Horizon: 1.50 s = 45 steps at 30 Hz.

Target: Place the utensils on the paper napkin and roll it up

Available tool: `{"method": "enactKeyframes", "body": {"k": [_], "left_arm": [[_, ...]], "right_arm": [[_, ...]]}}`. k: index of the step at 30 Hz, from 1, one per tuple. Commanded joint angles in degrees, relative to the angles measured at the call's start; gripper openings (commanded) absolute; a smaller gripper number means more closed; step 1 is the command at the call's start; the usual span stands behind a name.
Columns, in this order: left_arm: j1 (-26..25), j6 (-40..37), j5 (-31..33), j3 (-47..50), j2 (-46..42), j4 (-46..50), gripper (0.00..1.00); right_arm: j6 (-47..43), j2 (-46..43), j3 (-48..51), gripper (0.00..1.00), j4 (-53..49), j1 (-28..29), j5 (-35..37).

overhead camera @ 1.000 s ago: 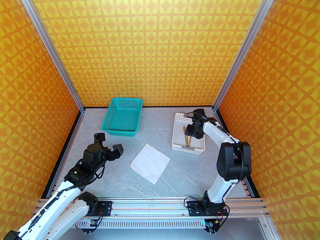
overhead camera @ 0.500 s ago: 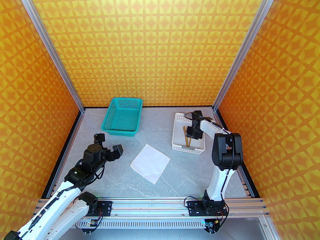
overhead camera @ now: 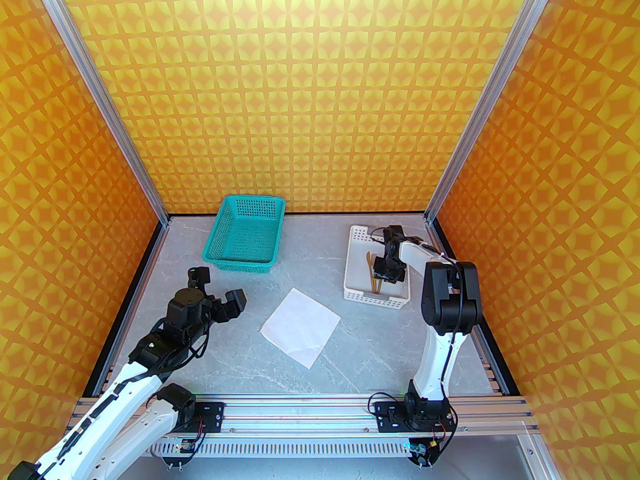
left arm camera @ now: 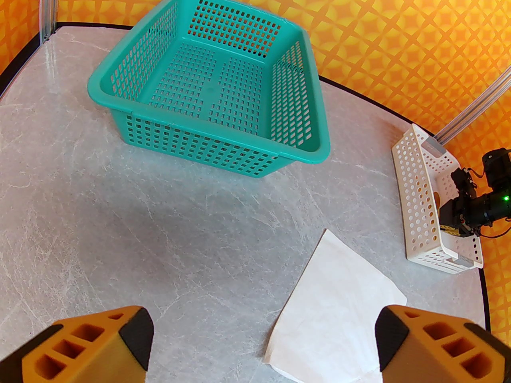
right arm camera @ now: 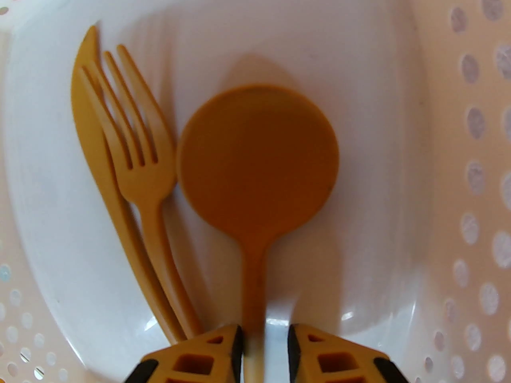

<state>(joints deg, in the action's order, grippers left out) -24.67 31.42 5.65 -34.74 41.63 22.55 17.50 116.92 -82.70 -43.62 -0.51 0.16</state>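
The right tool [right arm camera: 263, 345] is down inside the white basket [overhead camera: 372, 300], which stands at the far right of the grey tabletop [overhead camera: 360, 353]. Its two fingers stand on both sides of the thin handle of the spoon [right arm camera: 257, 158]. They are only a little apart. The handle is right at the pad on the left of the wrist view, and a narrow strip of the white floor shows between the handle and the other pad, so the spoon is not clamped. The spoon lies flat, with its round bowl pointing away from the fingers. Just beside it on the left lies the fork [right arm camera: 133, 150], and the fork lies partly over a knife [right arm camera: 82, 94] of the same tan colour.

The paper napkin [overhead camera: 301, 325] lies flat in the middle of the tabletop, turned so that one corner points toward the arms. It is well apart from the white basket, and the utensils are not yet on it.

The left tool [left arm camera: 263, 335] hovers above the tabletop near the left corner of the napkin, with its fingers wide apart. Beyond it, at the far left, stands a teal basket [overhead camera: 240, 265].
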Motion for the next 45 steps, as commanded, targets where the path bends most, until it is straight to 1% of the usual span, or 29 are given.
{"method": "enactKeyframes", "body": {"k": [1, 9, 13, 19, 23, 28, 37, 45], "left_arm": [[0.5, -0.5, 0.9, 0.4, 0.0, 1.1, 0.97], [0.6, -0.5, 0.9, 0.3, 0.0, 1.4, 0.97], [0.7, -0.5, 0.9, 0.2, 0.0, 1.6, 0.97], [0.8, -0.6, 1.1, 0.0, -0.1, 2.0, 0.97], [0.8, -0.5, 1.1, -0.1, 0.0, 2.1, 0.97], [0.8, -0.3, 1.1, -0.2, -0.1, 2.1, 0.97], [0.8, 0.0, 1.1, -0.1, -0.5, 2.2, 0.97], [0.8, -0.3, 1.0, 0.4, -1.8, 1.7, 0.98]], "right_arm": [[0.3, 1.9, 0.3, 0.26, 0.4, -0.4, -1.2], [-0.6, 3.9, 0.3, 0.24, 0.4, -0.4, -4.2], [-0.7, 4.9, 0.8, 0.22, 0.8, -0.4, -5.9], [-0.8, 4.5, 2.3, 0.16, 2.5, -0.4, -6.3], [-1.1, 2.6, 3.0, 0.12, 3.4, -0.4, -5.6], [-2.0, -0.2, 3.2, 0.1, 3.3, -0.4, -3.3], [-2.1, -4.2, 2.7, 0.1, 3.3, -0.4, -2.8], [-2.8, -9.5, 2.0, 0.1, 2.3, -0.4, -1.9]]}}
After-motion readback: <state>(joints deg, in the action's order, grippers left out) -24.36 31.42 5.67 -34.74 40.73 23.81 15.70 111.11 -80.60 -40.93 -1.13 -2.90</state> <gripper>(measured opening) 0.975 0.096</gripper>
